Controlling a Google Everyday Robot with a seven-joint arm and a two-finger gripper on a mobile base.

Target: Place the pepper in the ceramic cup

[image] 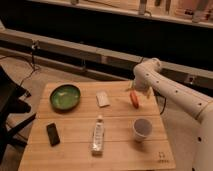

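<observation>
The orange-red pepper (134, 99) is near the right back part of the wooden table (75, 150), pointing roughly up and down. My gripper (136, 93) is at the end of the white arm, right over the pepper's upper end and open, not touching it. The pepper rests on the table. The whitish ceramic cup (142, 128) stands upright on the table, nearer the front and slightly right of the pepper, with nothing visible in its dark inside.
A green bowl (65, 96) sits at the back left. A small white object (102, 99) lies mid-back. A bottle (98, 135) lies on its side in the front middle. A black flat object (53, 134) lies front left. A dark chair stands left of the table.
</observation>
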